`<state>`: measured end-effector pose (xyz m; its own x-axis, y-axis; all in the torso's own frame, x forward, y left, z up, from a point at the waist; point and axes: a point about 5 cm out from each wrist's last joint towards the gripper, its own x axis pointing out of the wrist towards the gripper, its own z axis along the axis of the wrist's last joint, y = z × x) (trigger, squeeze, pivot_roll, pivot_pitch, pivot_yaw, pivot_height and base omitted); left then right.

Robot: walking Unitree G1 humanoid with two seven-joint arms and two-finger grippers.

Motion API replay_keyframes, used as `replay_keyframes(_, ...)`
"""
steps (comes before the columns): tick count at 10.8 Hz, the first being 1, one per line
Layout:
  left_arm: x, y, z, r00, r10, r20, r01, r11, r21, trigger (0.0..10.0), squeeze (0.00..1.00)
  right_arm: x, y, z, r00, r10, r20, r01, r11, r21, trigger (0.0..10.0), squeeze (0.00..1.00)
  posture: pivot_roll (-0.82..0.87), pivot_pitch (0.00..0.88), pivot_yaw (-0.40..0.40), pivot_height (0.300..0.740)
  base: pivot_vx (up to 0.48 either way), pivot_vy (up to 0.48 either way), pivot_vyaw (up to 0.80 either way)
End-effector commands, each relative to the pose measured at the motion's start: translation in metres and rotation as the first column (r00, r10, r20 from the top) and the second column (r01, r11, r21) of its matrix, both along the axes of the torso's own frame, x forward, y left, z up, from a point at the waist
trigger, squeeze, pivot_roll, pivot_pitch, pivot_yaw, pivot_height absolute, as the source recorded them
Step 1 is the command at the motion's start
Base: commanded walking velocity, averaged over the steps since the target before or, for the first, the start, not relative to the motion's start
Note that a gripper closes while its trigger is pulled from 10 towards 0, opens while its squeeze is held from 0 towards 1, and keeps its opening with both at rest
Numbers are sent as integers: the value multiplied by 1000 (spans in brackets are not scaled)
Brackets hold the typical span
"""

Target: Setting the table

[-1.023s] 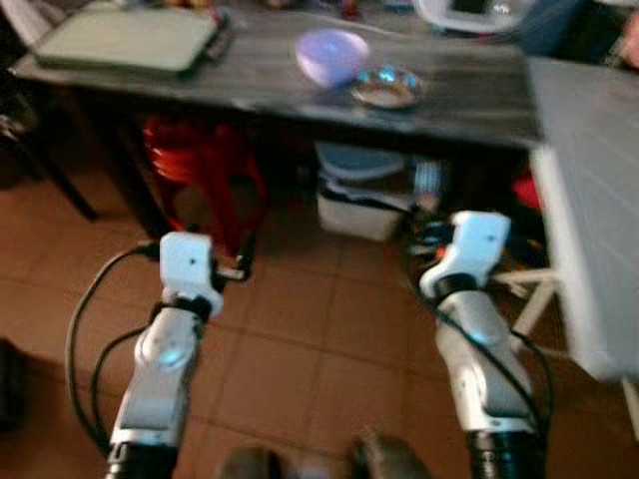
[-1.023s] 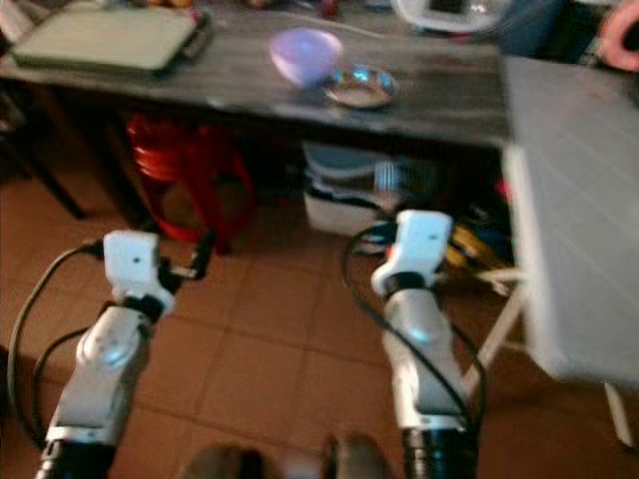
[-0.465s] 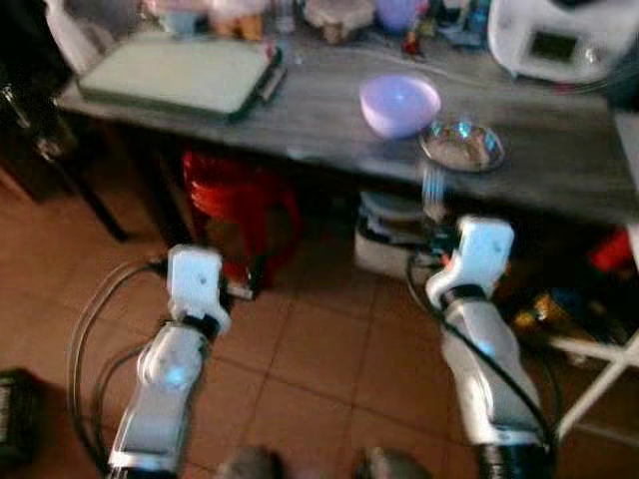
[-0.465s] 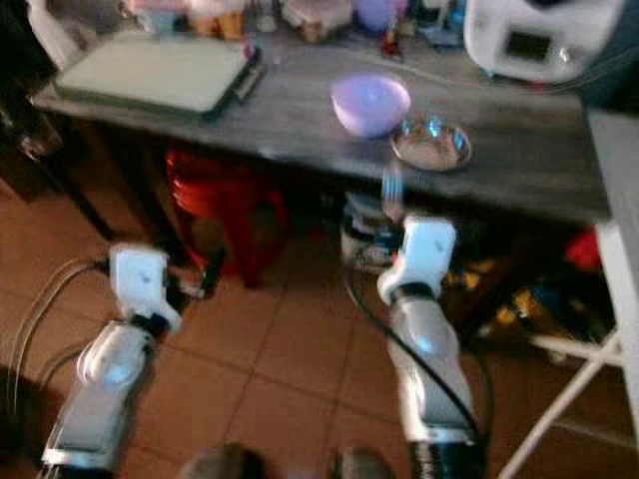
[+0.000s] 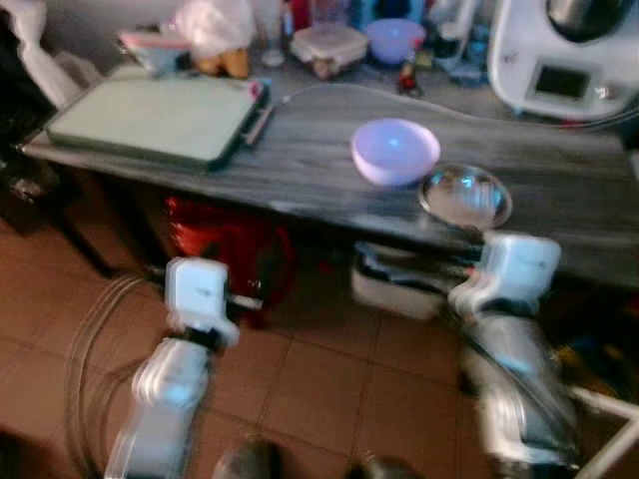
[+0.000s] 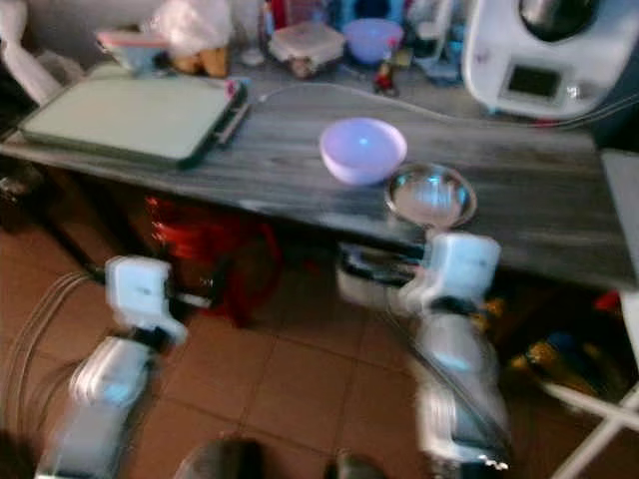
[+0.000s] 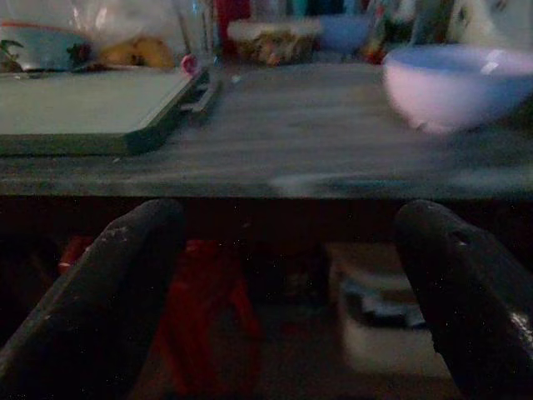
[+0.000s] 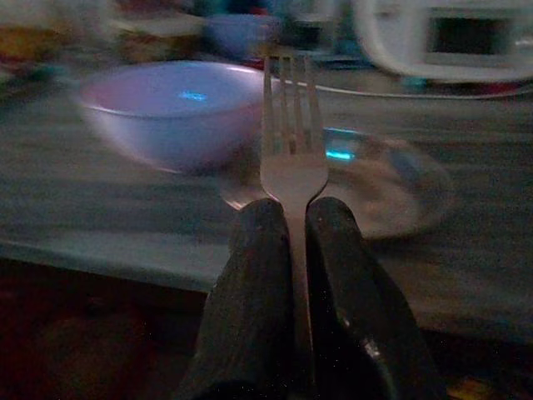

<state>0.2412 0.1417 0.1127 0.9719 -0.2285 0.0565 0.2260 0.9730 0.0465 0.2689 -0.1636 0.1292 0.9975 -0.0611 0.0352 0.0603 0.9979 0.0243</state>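
Grey wood-grain table (image 5: pixel 300 170), matt. Glossy lilac plastic-looking bowl (image 5: pixel 394 150) at centre; shiny metal dish (image 5: pixel 465 197) beside it. Dull metal fork (image 8: pixel 291 158). Matt black rubbery fingers (image 8: pixel 250 283).

**Left wrist cam: open fingers facing table edge**

Left gripper (image 7: pixel 291 292) w/ black fingers (image 7: pixel 100 292) spread wide, in front of the grey tabletop (image 7: pixel 291 125). Pale purple bowl (image 7: pixel 454 83) on top; green tray (image 7: pixel 83 104) well apart from it. Blurred containers (image 7: pixel 275 37) along the back. Red stool (image 7: pixel 204 308) in shadow underneath.
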Motion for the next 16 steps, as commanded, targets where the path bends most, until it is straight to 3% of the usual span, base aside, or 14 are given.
replay_keyframes(1,0,-3,1,1000,-14,-3,13,1000,-1,10000,0,-3,-11,0,999,-43,2,43,999,-15,10000,0,-2,59,28,740,0,0,-788)
replay_keyframes(5,0,-4,-3,999,-29,-19,29,999,-18,10000,0,-3,-10,2,999,-40,20,40,999,-13,10000,0,-23,44,30,740,140,-395,-744)
replay_keyframes(10,7,-4,-1,1000,-6,-9,6,1000,-25,10000,0,6,-8,9,998,-25,50,28,998,-50,10000,0,-22,51,23,740,392,-52,0)
replay_keyframes(11,9,-2,0,1000,5,-5,-5,1000,-13,10000,0,11,-3,10,999,-24,48,29,995,-96,10000,0,-21,59,26,740,251,0,0)
replay_keyframes(16,13,7,0,998,64,-9,-65,997,-36,10000,0,13,2,5,1000,-6,27,8,996,-88,10000,0,-20,64,27,740,106,414,0)
